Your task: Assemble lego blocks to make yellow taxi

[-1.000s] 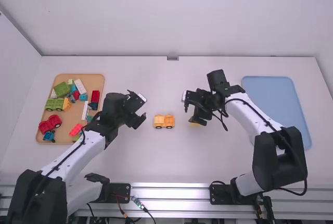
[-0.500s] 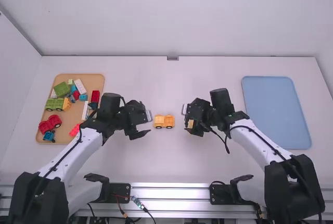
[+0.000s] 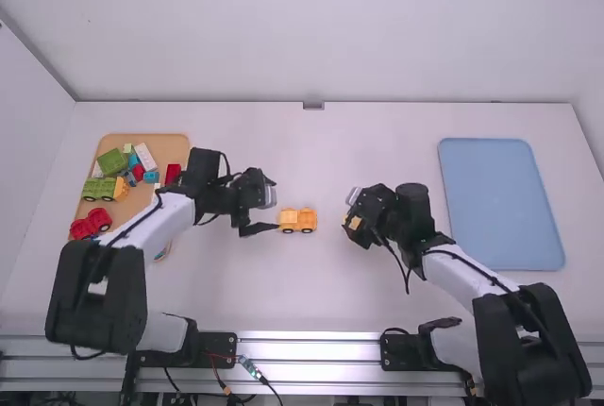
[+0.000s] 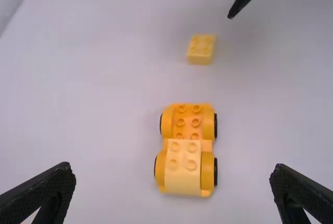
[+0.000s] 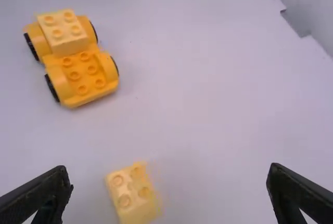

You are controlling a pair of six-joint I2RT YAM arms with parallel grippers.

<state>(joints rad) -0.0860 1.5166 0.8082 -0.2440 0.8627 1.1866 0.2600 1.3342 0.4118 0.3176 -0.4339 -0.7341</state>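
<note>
The white table [image 3: 236,297] holds it all, with the left arm [image 3: 151,227] over it from one side and the right arm [image 3: 469,271] from the other. A blue tray [image 3: 500,203] lies by the right edge. A brown tray [image 3: 170,147] by the left edge has lots of bricks in it, green, red, blue and white. The left claw [image 4: 174,169] is spread wide, and it has just moved a bit more to the car. The right claw [image 5: 169,169] is spread wide too, and it has just turned and slid a little to the right edge, away from the car. It pinches nothing. The yellow car [image 3: 297,221] sits on the table about halfway from left to right, a bit closer to the near edge than the far one. A pale brick [image 4: 183,166] is already on its end that points to the left edge. One loose yellow brick [image 5: 132,193] lies apart from the car, on its right edge side. I think this means the right claw is lining up to grab that brick, and the left claw may hold the car so it won't roll when the brick gets pushed on
</note>
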